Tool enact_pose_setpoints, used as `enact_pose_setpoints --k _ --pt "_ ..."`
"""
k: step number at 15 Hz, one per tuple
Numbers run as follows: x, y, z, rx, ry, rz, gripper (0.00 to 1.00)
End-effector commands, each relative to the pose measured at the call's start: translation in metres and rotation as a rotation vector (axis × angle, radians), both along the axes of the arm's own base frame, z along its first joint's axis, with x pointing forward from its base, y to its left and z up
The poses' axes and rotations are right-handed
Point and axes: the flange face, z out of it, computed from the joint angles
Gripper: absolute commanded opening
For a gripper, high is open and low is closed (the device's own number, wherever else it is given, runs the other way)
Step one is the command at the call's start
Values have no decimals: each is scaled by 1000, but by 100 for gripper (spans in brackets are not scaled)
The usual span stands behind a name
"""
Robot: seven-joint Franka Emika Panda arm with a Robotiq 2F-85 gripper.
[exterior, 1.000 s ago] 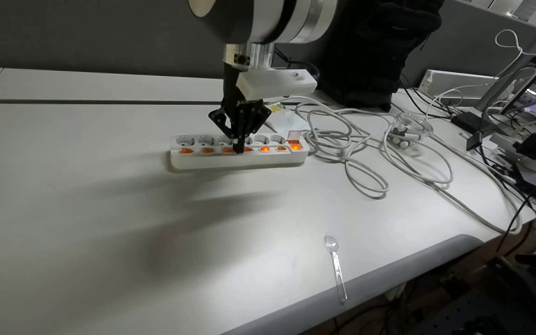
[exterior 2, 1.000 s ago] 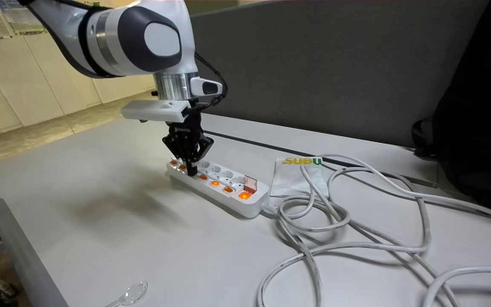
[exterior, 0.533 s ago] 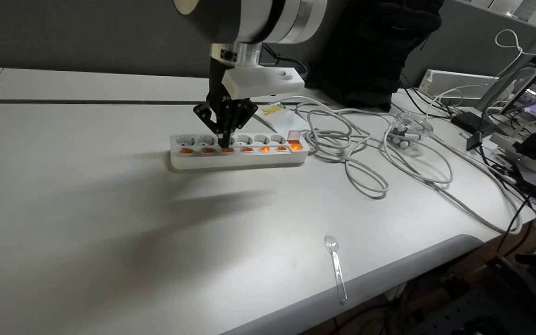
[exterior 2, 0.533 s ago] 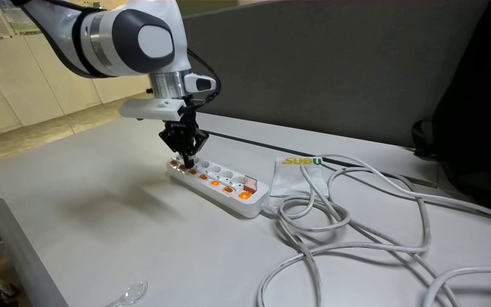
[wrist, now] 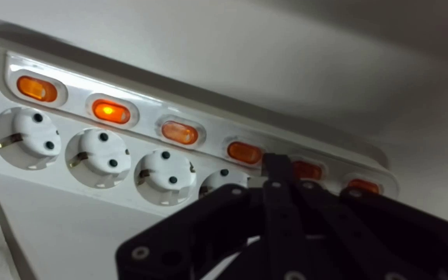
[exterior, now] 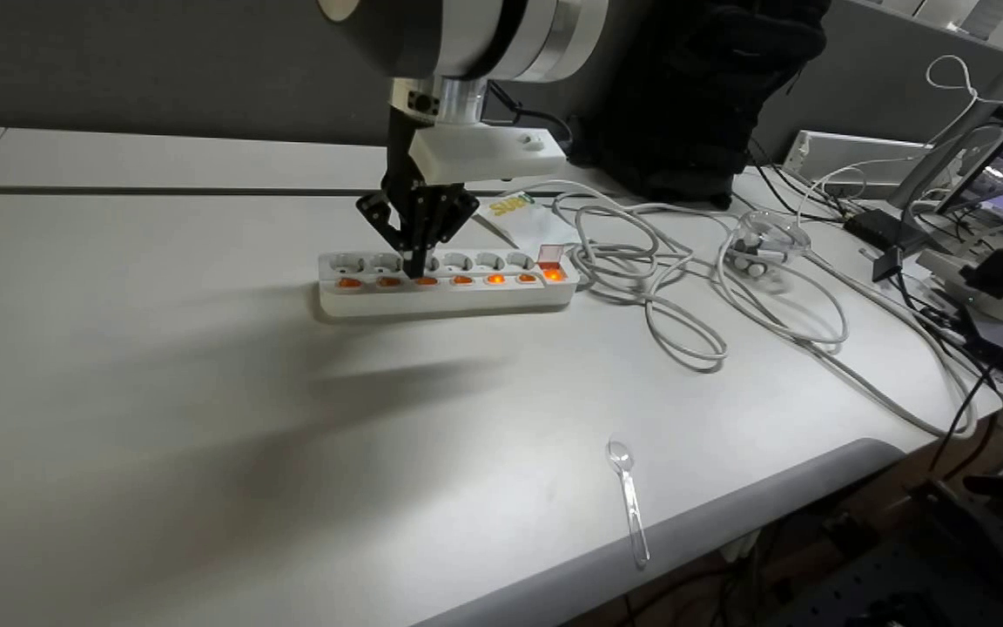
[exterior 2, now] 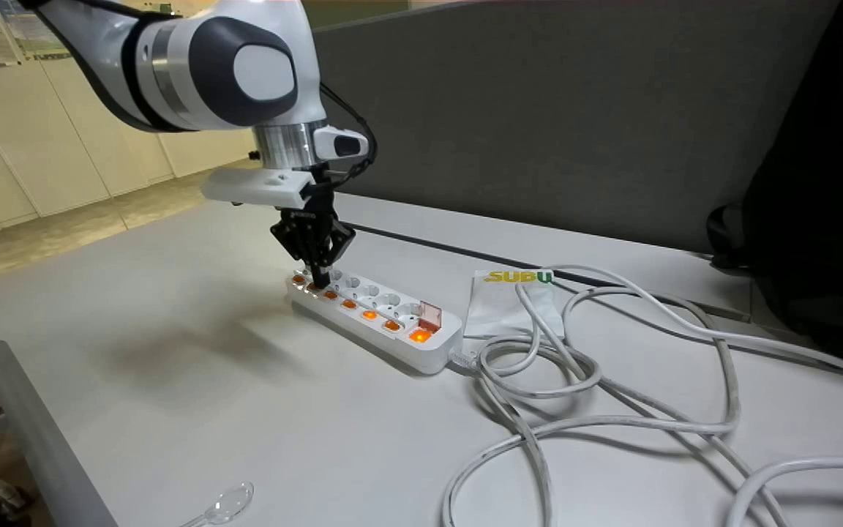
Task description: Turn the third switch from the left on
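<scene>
Two tips of my jaws are pressed together, pinching nothing, and in the wrist view the third switch [wrist: 244,152] sits just beside them, toward 9 o'clock, looking unlit; whether they touch, I cannot tell. Pushing down from this place, I risk to miss it, or to press the second switch [wrist: 307,170], toward 4 o'clock. Pushing the third switch on its wrong end could leave it off. Too strong sideways force may slide the power strip [exterior: 445,302] on the table [exterior: 510,453], because I see nothing fixing it.
</scene>
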Motion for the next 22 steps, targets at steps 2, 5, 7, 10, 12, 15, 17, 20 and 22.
enact_pose_setpoints --k 2,5,7,10,12,15,17,20,22 --pt "1 -7 8 -22 45 -45 0" --pt "-2 -7 -1 -14 36 -17 1" --pt "-1 -7 -1 -20 29 -12 0" --pt "-1 -7 -3 -28 5 -8 0" --pt "-1 -7 -4 -24 -11 -1 0" --pt "-1 -6 -7 -21 -15 4 0" --pt "-3 -5 -9 -21 -13 7 0" --pt "-4 -5 -9 -24 -10 8 0" --pt "-5 -4 -11 -30 -12 13 0"
